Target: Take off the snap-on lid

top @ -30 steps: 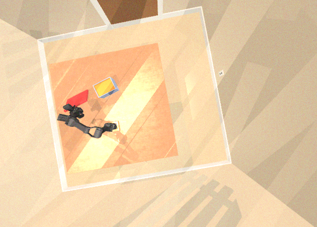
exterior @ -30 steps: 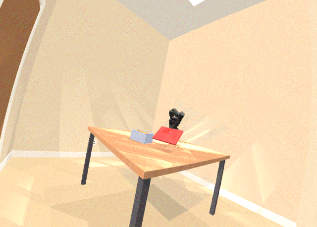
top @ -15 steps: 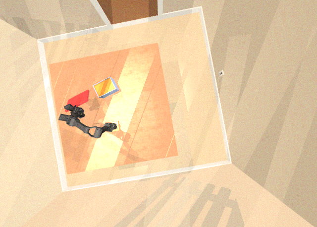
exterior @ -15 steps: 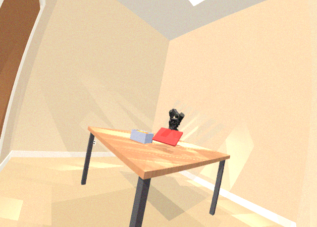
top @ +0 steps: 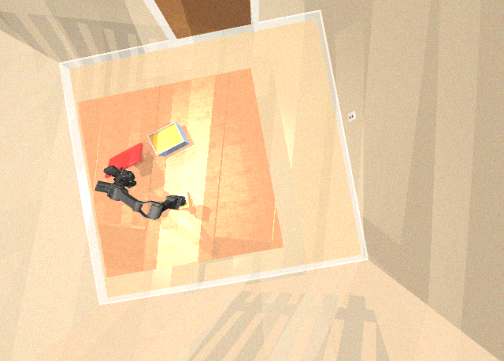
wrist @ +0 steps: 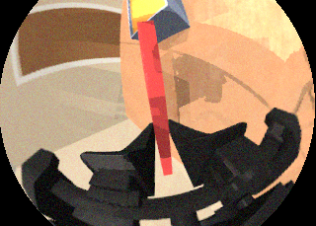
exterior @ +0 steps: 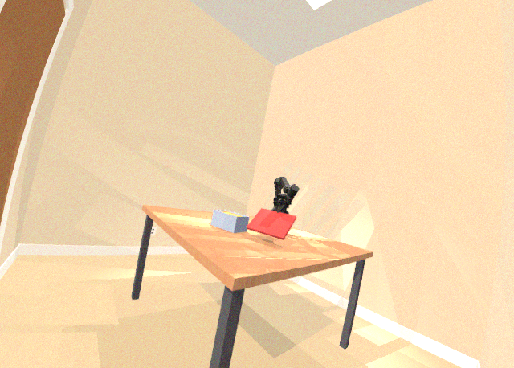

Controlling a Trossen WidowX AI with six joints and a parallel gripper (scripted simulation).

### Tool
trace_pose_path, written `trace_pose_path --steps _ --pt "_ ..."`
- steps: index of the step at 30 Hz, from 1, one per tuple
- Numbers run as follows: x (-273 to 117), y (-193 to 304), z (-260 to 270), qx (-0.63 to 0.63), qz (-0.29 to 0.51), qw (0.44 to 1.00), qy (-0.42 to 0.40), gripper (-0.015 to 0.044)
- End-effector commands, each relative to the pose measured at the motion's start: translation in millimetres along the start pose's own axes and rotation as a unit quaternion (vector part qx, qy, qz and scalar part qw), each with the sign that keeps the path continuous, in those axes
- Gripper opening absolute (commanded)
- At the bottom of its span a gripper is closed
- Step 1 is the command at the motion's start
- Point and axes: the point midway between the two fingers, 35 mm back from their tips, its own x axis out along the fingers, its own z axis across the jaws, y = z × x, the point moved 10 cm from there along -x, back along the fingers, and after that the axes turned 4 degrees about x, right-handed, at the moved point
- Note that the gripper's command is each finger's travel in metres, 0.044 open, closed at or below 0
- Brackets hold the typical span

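My claw (top: 115, 170) (exterior: 280, 211) (wrist: 160, 123) grips the red lid (top: 127, 158) (exterior: 271, 222) (wrist: 150, 68), off the box (top: 176, 146) (exterior: 229, 222) (wrist: 173, 19) but tilted above the bench (top: 240, 145) (exterior: 207, 247) (wrist: 237, 63); lowering, levelling and release remain.

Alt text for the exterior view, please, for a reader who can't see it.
A black claw holds a red lid, tilted, above a wooden table. Beside it on the table stands an open blue box with a yellow inside.
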Motion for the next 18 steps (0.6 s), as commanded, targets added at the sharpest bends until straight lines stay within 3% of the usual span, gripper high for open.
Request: trace_pose_path --steps 1,18 --pt "2.3 0.1 -2.3 -0.002 0.001 1.000 -0.001 0.0000" --pt "11.1 -0.7 -12.7 -0.002 0.001 1.000 -0.001 0.0000"
